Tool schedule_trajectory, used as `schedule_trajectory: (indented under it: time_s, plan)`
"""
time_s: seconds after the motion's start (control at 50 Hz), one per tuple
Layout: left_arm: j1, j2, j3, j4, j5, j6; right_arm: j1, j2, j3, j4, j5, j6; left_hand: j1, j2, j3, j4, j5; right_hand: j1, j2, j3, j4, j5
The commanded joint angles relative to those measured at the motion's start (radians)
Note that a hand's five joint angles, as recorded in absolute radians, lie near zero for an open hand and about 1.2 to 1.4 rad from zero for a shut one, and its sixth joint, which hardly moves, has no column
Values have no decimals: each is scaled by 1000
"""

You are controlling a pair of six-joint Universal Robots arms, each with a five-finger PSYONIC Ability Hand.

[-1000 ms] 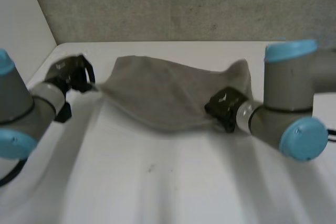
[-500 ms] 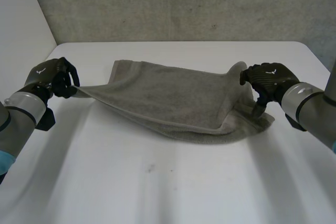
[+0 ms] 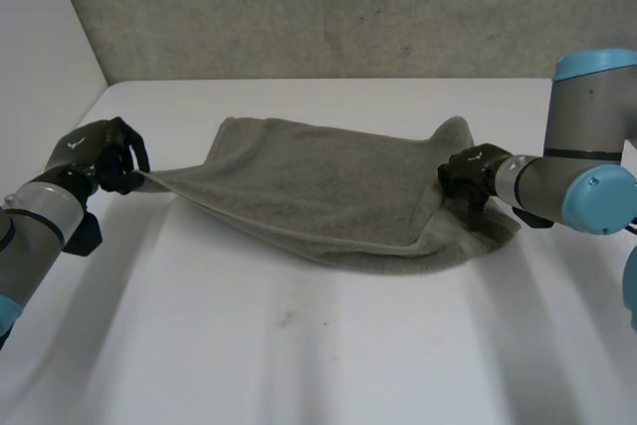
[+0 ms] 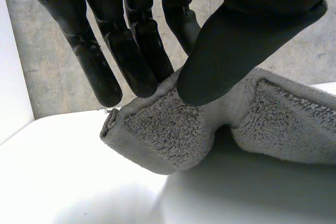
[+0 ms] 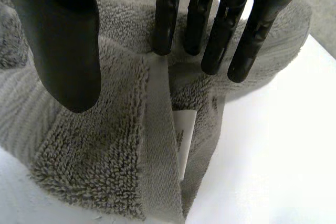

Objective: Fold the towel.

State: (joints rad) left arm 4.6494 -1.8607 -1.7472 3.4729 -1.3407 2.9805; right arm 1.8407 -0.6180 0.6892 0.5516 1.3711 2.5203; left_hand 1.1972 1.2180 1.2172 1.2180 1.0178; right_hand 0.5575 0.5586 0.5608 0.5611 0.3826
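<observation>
Shows towel (image 3: 318, 186), grey and rumpled, lying on white table (image 3: 299, 345).

**Change over the last half second.**
- Drops right hand (image 3: 466, 174) from beside the raised peak at the towel's right end to lower down, against that same end.
- Swings the right arm's blue-capped elbow in just beyond the towel's right end.
- Keeps left hand (image 3: 100, 151) at the towel's left corner, much as before, with the corner drawn out to a taut point.
- Leaves the towel's outline almost unaltered.

**Fingers.**
- Left wrist view: pinches the towel's hemmed left corner between thumb (image 4: 220, 61) and fingers (image 4: 131, 61), closed firmly on the cloth.
- Right wrist view: holds fingers (image 5: 165, 19) straight, tips at the pile near the hem. Sets thumb (image 5: 68, 51) well apart from them, with no closed pinch to be seen. Reveals a small white label (image 5: 184, 140) on the towel's edge below the fingertips.

**Meaning for the task.**
- Reads as set-up, not folding: one corner secured, the opposite end probably being re-grasped.
- Suggests no fold made yet, and that a firm pinch at the right end comes first.

**Surface and room.**
- Offers bare, smooth, matt white tabletop on the near side of the towel.
- Backs the scene with rough grey concrete wall (image 3: 348, 7) beyond the towel's far edge.
- Adds a plain white panel (image 3: 40, 27) past the towel's left corner.
</observation>
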Motion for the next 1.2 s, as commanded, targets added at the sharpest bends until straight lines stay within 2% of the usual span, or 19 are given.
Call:
schedule_trajectory:
  time_s: [0.02,0.34,0.52,0.54,0.56,0.6,0.72,0.74,0.76,0.78,0.82,0.88,0.9,0.92,0.94,0.96,1.06,1.2]
  plan:
    - [0,0,-3,0,0,2,5,18,-5,-7,5,3,199,178,179,178,204,-82,-83,-85,-86,-82]
    - [0,-2,-3,8,2,0,23,66,-36,-10,11,8,199,178,179,178,204,-147,-148,-150,-150,-146]
    - [0,-2,-5,8,2,2,35,73,-53,-12,16,6,199,178,179,178,204,-85,-86,-88,-89,-85]
    - [0,-2,-5,8,2,2,35,75,-57,-12,17,6,199,178,179,178,204,28,27,25,25,29]
    - [0,-2,-5,8,2,2,35,75,-57,-12,17,6,199,178,179,178,204,29,28,26,26,30]
    - [-1,-3,-5,8,2,2,35,70,-65,-10,20,11,199,178,179,178,204,284,283,281,280,284]
    - [-1,-5,-5,8,2,2,37,60,-66,-10,25,14,199,178,179,178,204,441,439,437,437,441]
    - [-1,-5,-5,8,2,2,37,57,-66,-10,25,14,199,178,179,178,204,545,544,542,542,546]
    - [-1,-3,-5,8,2,2,37,57,-66,-10,25,14,199,178,179,178,204,546,545,543,543,547]
    - [-1,-3,-5,8,2,2,37,50,-65,-10,25,15,199,178,179,178,204,686,685,682,682,686]
    - [-1,-5,-6,8,2,2,37,49,-63,-9,25,18,199,178,179,178,204,746,745,743,742,746]
    - [-1,-5,-6,8,2,2,37,49,-62,-10,25,22,199,178,179,178,204,693,692,690,690,694]
    - [-1,-5,-6,8,0,2,37,52,-60,-9,26,20,199,178,179,178,204,484,483,480,480,484]
    - [-1,-5,-6,8,0,2,37,52,-60,-9,26,20,199,178,179,178,204,482,481,478,478,482]
    - [-1,-5,-6,8,1,2,37,53,-56,-9,26,20,199,178,179,178,204,194,193,191,190,194]
    - [-1,-6,-6,8,2,2,37,53,-48,-10,25,20,199,178,179,178,204,5,4,2,1,5]
    - [-1,-8,-11,9,2,3,37,53,-43,-7,25,28,199,178,179,178,204,-79,-80,-82,-83,-79]
    - [-1,-12,-12,17,0,5,37,49,-16,-9,25,25,199,178,179,178,204,-56,-57,-59,-59,-55]
